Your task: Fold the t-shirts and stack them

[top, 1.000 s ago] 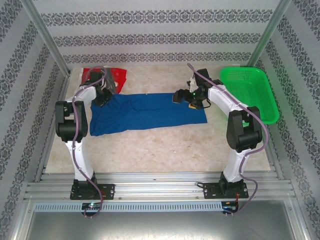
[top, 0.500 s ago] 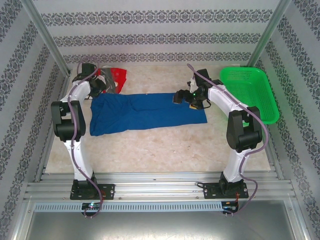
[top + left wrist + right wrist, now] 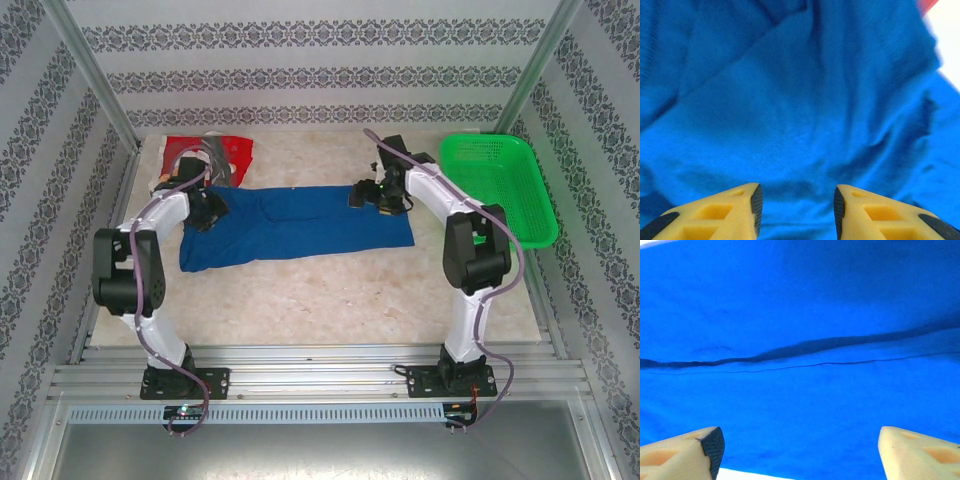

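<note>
Your left gripper (image 3: 207, 208) has just come back. Half a second ago it was up by the red t-shirt (image 3: 235, 150) at 11 o'clock on the table (image 3: 330, 295); now it is down over the 9 o'clock end of the blue t-shirt (image 3: 300, 225). In its wrist view the jaws stand moderately apart with nothing between them, and rumpled blue cloth lies close beneath.

Your right gripper (image 3: 368, 193) has hardly shifted. It hangs over the shirt's far edge towards 1 o'clock, jaws spread wide and empty, with a fold line running across the cloth below.

The blue shirt lies as it did, a long band across the middle of the table from 9 to 3 o'clock. The red one lies flat just beyond its left end. The green basket (image 3: 500, 190) stands apart at 2 o'clock.

I judge that both arms are now placed to pinch the band's ends for the next fold. The blue shirt looks only partly folded, and the stack is not yet begun.
</note>
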